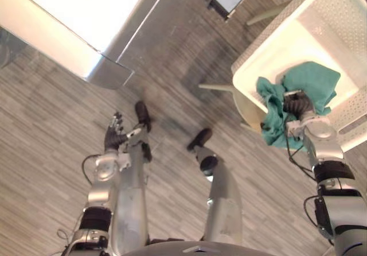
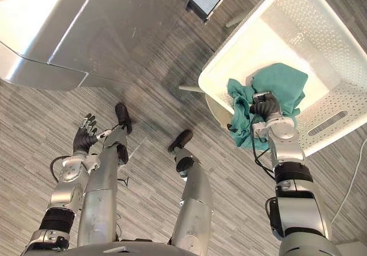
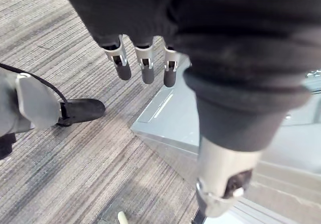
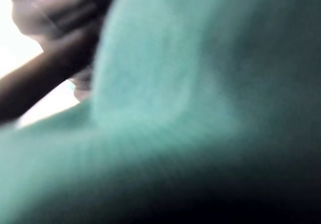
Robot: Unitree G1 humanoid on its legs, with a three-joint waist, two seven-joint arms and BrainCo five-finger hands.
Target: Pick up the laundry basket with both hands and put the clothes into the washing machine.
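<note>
My right hand (image 2: pixel 265 107) lies on the cloth (image 2: pixel 284 81) in the basket (image 2: pixel 327 43); cloth hangs over the rim beside my wrist; washing machine (image 2: pixel 63 32) stands ahead of my left hand (image 2: pixel 85 136).

— What lies under the right hand (image 2: pixel 265 105)?
— Teal cloth (image 2: pixel 284 81), soft and matt with a fuzzy nap. Around it is the basket (image 2: pixel 327 32): smooth white plastic, its walls pierced with small holes.
— And ahead of the left hand (image 2: pixel 84 136)?
— The washing machine (image 2: pixel 86 32), with glossy silver-grey panels that look like metal. Below that hand, the floor (image 2: pixel 149 178) is matt grey, wood-grained planks.
</note>
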